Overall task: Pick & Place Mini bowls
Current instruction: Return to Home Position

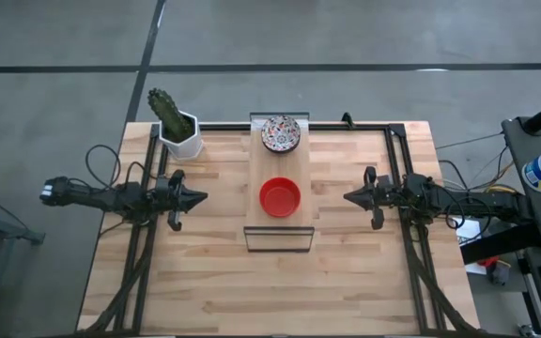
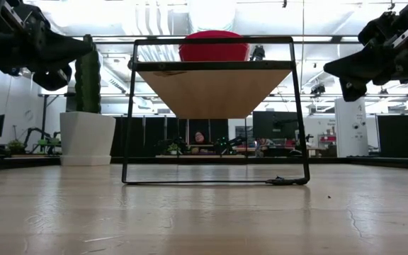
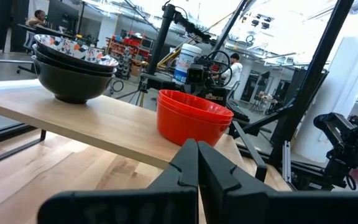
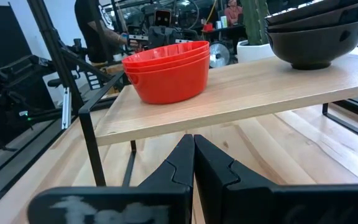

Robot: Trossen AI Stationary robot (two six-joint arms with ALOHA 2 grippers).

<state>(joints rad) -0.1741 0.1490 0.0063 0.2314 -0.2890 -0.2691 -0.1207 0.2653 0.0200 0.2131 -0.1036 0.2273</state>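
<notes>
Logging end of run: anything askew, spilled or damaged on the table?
Nothing stands out. The red bowls and the patterned bowls sit nested and level on the shelf. The cactus pot stands upright. The left pincer and right pincer are shut, off to either side of the shelf.

Seen from above, the red stack (image 1: 280, 197) and the patterned stack (image 1: 280, 133) at its 12 o'clock each read as a single bowl (how many are nested cannot be told there). In the low view the shelf board (image 2: 214, 65) hides the red stack's lower part, and the patterned stack is wholly out of sight behind it. The right wrist view cuts the patterned stack off at the picture's edge. A small dark thing (image 2: 283, 181) by the shelf's foot is too small to identify.
</notes>
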